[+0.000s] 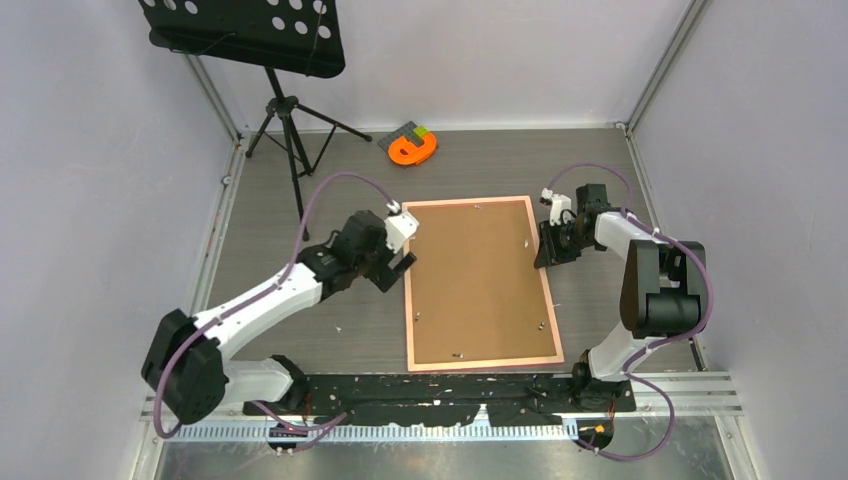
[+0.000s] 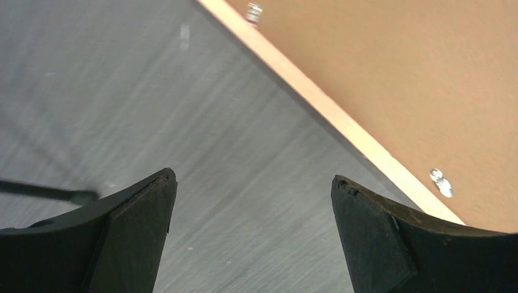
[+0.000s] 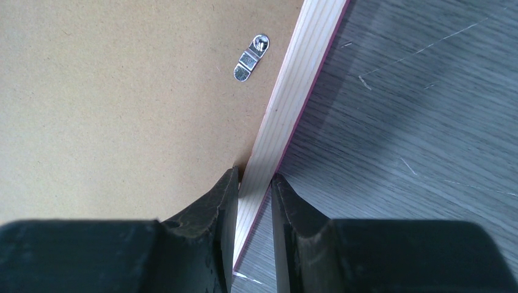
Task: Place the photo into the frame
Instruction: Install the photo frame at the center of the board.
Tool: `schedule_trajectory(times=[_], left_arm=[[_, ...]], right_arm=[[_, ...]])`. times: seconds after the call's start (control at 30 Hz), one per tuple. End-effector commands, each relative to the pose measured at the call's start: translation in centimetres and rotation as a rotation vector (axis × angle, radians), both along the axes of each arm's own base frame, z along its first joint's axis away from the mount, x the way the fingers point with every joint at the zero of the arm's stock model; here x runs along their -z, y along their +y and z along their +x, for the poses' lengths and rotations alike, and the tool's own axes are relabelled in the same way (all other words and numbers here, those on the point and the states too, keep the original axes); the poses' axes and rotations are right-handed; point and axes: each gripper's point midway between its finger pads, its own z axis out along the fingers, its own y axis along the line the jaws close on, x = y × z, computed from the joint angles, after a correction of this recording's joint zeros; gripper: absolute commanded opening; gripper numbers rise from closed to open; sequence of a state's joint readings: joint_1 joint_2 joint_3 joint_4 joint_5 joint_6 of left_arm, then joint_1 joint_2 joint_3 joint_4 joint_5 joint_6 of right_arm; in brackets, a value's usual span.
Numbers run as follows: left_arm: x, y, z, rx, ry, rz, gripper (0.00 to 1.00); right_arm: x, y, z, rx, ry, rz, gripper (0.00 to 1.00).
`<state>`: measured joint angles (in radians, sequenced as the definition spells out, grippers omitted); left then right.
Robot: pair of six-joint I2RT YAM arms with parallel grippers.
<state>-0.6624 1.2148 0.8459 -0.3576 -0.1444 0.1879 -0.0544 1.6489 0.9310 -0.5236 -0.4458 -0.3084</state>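
The frame [image 1: 485, 364], with its narrow salmon-pink border, lies flat in the middle of the table. A plain brown backing board [image 1: 478, 280] fills it, so the photo is hidden. My right gripper [image 1: 545, 255] is shut on the frame's right rail [image 3: 299, 79], one finger over the board [image 3: 122, 91] and one on the outer side; the gripper [image 3: 255, 175] shows this closely. A small metal clip [image 3: 250, 58] sits beside that rail. My left gripper [image 1: 400, 268] stands open just left of the frame's left rail [image 2: 342, 119], and between the fingers of that gripper [image 2: 253, 177] only bare table shows.
An orange tape-like object [image 1: 413, 150] lies at the back of the table beyond the frame. A black music stand [image 1: 250, 30] on a tripod stands at the back left. Pale enclosure walls close in both sides. Metal clips [image 2: 441, 181] dot the board's edges.
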Motion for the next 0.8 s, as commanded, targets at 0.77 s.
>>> schedule_trajectory(times=[0.77], left_arm=[[8.1,-8.8,-8.6,0.24,0.411,0.094,0.91]], right_arm=[[-1.5,-0.1,1.0,-0.014,-0.077,-0.007,0.06]])
